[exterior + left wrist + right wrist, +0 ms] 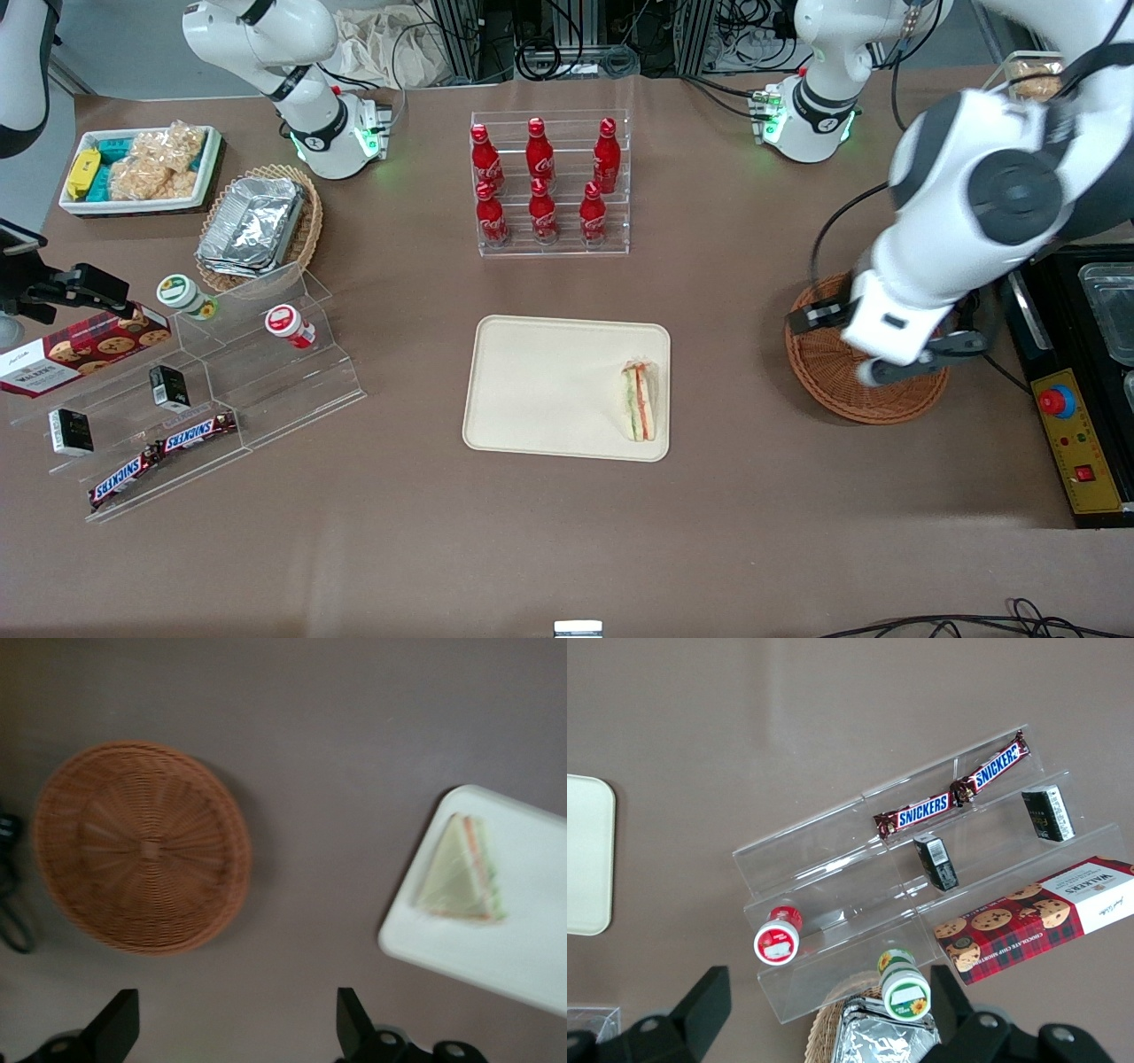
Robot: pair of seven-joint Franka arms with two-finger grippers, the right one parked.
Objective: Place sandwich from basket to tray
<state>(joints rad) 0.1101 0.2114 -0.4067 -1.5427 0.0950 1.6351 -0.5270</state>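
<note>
Sandwich [640, 400]: 1
Tray [532, 390]: 1
Brown basket [828, 381]: 1
Tan basket [306, 235]: 1
Cola bottles [541, 178]: 6
Snickers bars [164, 452]: 2
Cookie box [80, 353]: 1
Gripper [237, 1028]: 1, over the table near the brown basket

Overhead front cam; two down-facing wrist cams.

Brown table [709, 496] carries cream tray [540, 390], reddish wicker basket [833, 390] under open-fingered gripper [921, 359], clear rack of red bottles [549, 182], acrylic stepped stand [230, 390], white snack tub [142, 168], tan basket [306, 221].
</note>
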